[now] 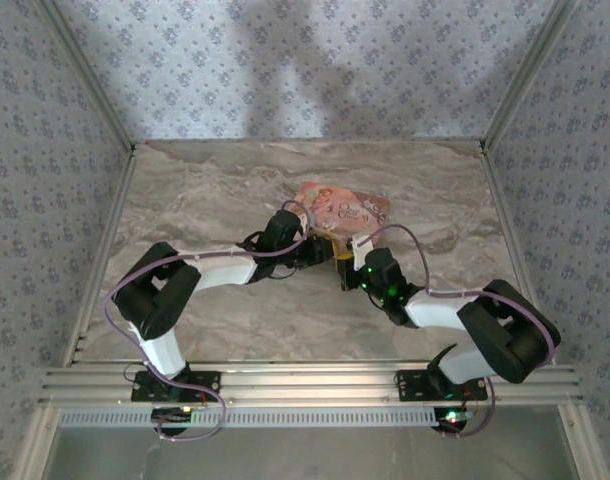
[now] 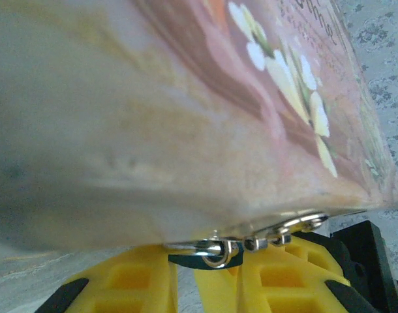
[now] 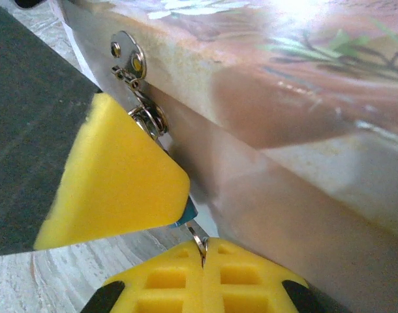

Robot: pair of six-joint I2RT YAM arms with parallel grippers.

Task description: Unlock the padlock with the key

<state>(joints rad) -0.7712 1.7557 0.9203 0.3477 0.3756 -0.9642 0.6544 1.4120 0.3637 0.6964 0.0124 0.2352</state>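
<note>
The tiny blue padlock (image 2: 186, 259) shows as a sliver with a silver shackle loop, pinched by my left gripper (image 2: 205, 277) right under the pink box's metal clasp. In the right wrist view the padlock (image 3: 190, 211) peeks out from behind the left gripper's yellow finger (image 3: 114, 189). Just below it my right gripper (image 3: 204, 264) is shut on a thin silver metal piece that points up toward the lock. The key's pinkish-red part is hidden between the pads. From above, the left gripper (image 1: 323, 252) and right gripper (image 1: 351, 272) meet tip to tip at the box's near edge.
The pink illustrated box (image 1: 340, 208) lies mid-table, tilted, its side wall close against both grippers. Its silver hasp (image 3: 130, 55) hangs on the near side. The marble tabletop (image 1: 205, 200) spreads around it, with patterned walls on three sides.
</note>
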